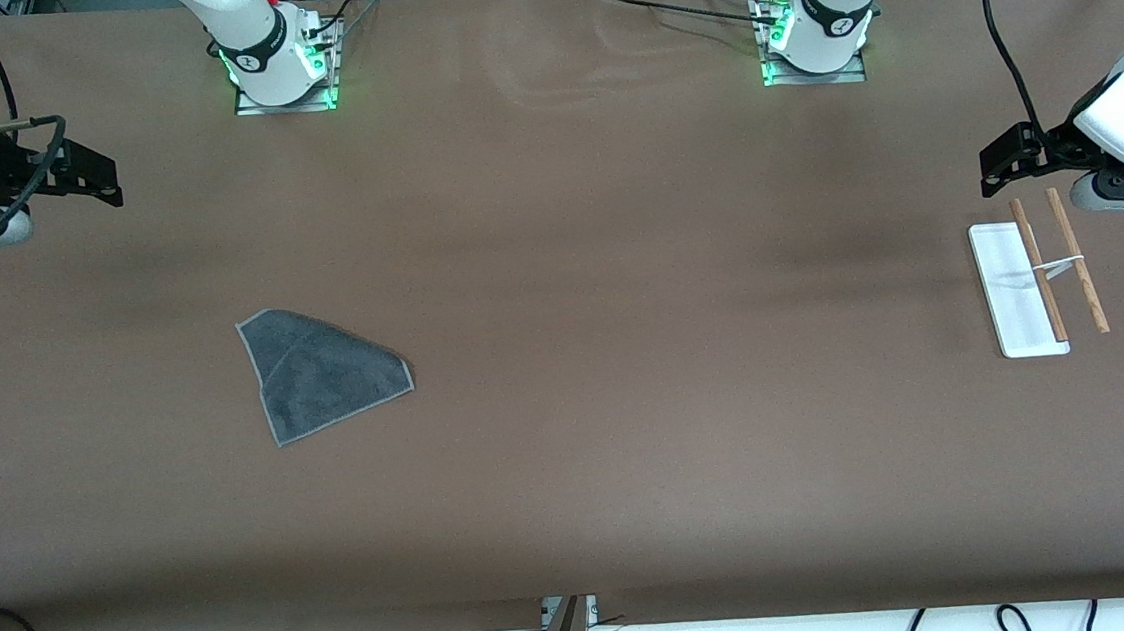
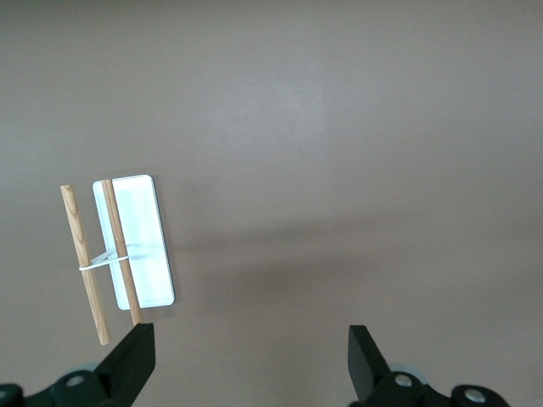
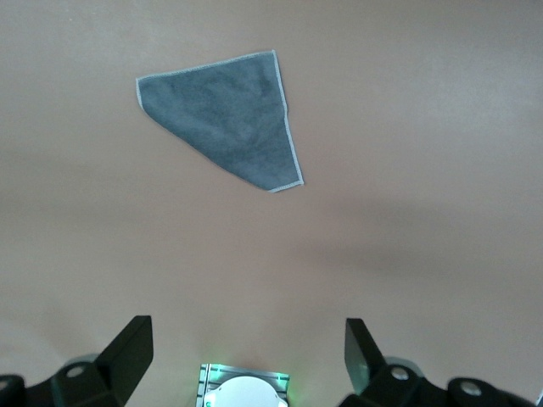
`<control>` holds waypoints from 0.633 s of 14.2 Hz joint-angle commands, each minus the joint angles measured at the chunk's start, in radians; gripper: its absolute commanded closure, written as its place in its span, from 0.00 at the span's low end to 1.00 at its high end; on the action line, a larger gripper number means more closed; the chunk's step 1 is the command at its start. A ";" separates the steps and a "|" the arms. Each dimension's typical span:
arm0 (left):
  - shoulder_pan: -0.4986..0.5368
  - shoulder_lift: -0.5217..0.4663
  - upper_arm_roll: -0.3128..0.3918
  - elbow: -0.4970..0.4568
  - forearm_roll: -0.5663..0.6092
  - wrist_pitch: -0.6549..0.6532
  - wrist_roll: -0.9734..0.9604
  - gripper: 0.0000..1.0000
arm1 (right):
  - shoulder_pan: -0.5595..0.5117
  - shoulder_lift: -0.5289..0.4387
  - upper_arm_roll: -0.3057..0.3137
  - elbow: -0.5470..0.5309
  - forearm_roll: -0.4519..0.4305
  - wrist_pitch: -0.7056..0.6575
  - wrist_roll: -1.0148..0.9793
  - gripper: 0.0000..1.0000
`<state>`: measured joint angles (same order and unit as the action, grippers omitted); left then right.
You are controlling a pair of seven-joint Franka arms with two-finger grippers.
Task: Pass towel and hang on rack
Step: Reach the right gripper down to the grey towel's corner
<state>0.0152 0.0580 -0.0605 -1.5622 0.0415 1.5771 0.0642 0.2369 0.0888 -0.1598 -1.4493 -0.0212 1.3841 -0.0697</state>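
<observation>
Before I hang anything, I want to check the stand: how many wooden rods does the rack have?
2. Both brown rods belong to the rack at the left arm's end of the table: one rod lies over its white base, the other rod beside the base, a thin white crosspiece joining them. None appears hidden.

Fuzzy cloth towel (image 1: 323, 372); rack (image 1: 1016, 290) of glossy white base, wooden rods.

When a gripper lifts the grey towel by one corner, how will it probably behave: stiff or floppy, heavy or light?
The towel lies flat on the table as a thin, fuzzy folded cloth, so it will likely droop from the gripped corner. It looks light for its size. Its fold may open when lifted, and the soft surface should probably not slip easily.
</observation>
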 commanded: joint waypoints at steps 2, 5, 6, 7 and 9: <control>0.003 -0.006 0.001 0.011 -0.015 -0.017 -0.006 0.00 | -0.013 0.002 -0.027 -0.182 -0.003 0.168 -0.004 0.00; 0.003 -0.006 0.001 0.011 -0.015 -0.017 -0.006 0.00 | -0.021 0.014 -0.032 -0.305 -0.002 0.301 -0.002 0.00; 0.003 -0.006 0.001 0.011 -0.015 -0.017 -0.006 0.00 | -0.025 0.014 -0.032 -0.365 0.003 0.367 -0.001 0.00; 0.003 -0.006 0.001 0.011 -0.015 -0.017 -0.006 0.00 | -0.031 0.017 -0.032 -0.428 0.012 0.444 0.001 0.00; 0.003 -0.006 0.001 0.011 -0.015 -0.017 -0.006 0.00 | -0.065 0.026 -0.030 -0.552 0.024 0.600 0.002 0.01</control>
<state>0.0153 0.0580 -0.0603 -1.5622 0.0415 1.5770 0.0642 0.2085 0.1428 -0.1984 -1.8585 -0.0147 1.8482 -0.0700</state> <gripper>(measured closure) 0.000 0.000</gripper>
